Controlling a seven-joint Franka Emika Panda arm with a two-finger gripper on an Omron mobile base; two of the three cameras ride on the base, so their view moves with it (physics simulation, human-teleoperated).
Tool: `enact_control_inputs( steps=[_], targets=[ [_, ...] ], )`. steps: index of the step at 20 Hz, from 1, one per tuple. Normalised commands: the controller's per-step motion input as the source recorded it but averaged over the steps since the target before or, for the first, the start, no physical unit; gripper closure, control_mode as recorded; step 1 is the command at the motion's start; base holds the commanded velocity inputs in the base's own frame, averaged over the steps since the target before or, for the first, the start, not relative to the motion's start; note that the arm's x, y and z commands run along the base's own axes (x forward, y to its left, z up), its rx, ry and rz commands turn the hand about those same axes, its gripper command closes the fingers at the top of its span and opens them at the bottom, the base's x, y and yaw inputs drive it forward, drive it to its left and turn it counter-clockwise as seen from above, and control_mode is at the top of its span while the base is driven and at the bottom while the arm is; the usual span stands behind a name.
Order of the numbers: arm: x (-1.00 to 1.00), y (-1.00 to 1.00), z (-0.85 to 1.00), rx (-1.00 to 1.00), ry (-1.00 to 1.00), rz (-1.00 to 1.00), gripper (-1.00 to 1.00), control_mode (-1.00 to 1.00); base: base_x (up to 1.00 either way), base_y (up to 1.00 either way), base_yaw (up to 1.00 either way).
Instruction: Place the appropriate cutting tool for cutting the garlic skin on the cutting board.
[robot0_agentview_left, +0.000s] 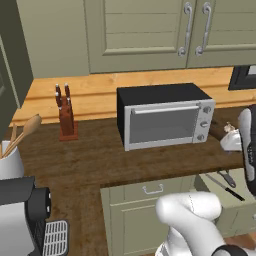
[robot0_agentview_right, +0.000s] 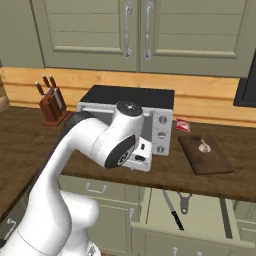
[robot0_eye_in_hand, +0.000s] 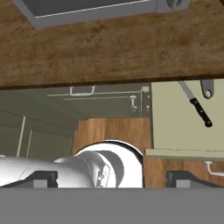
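The cutting tool (robot0_eye_in_hand: 197, 108), a slim knife with a silver blade and black handle, lies in the open drawer (robot0_agentview_right: 210, 215) below the counter; the right base view also shows the knife (robot0_agentview_right: 173, 211). On the counter to the right of the toaster oven, the dark cutting board (robot0_agentview_right: 206, 156) carries the garlic (robot0_agentview_right: 203, 146) on its far part. My gripper (robot0_eye_in_hand: 113, 180) hangs over the counter's front edge, left of the drawer. It is open, its dark fingertips (robot0_eye_in_hand: 43, 179) wide apart with nothing between them. The knife is well off to one side of it.
A small silver-grey peeler-like tool (robot0_agentview_right: 184, 202) lies beside the knife in the drawer. A toaster oven (robot0_agentview_left: 165, 116) stands mid-counter and a wooden knife block (robot0_agentview_left: 66, 120) to its left. A red packet (robot0_agentview_right: 182, 125) lies behind the board. A coffee machine (robot0_agentview_left: 22, 215) stands near left.
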Motion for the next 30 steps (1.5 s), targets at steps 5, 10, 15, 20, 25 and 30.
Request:
enact_control_inputs(
  steps=[5,10,15,20,25,30],
  targets=[
    [-0.28,-1.0,-0.21,0.1,0.18,-0.01,-1.0,-1.0,0.0,0.0,0.0],
    [-0.01,-0.94,-0.36,0.1,0.08,0.0,-1.0,-1.0,0.0,0.0,0.0],
    [0.01,-0.58,-0.42,0.05,0.1,0.0,-1.0,-1.0,0.0,0.0,0.0],
    [0.35,-0.3,-0.58,0.0,0.22,0.0,-1.0,-1.0,0.0,0.0,0.0],
    [0.3,-0.32,-0.79,0.0,0.11,0.0,-1.0,-1.0,0.0,0.0,0.0],
    [0.31,-0.27,-0.67,0.01,0.0,0.0,-1.0,-1.0,0.0,0.0,0.0]
  ],
)
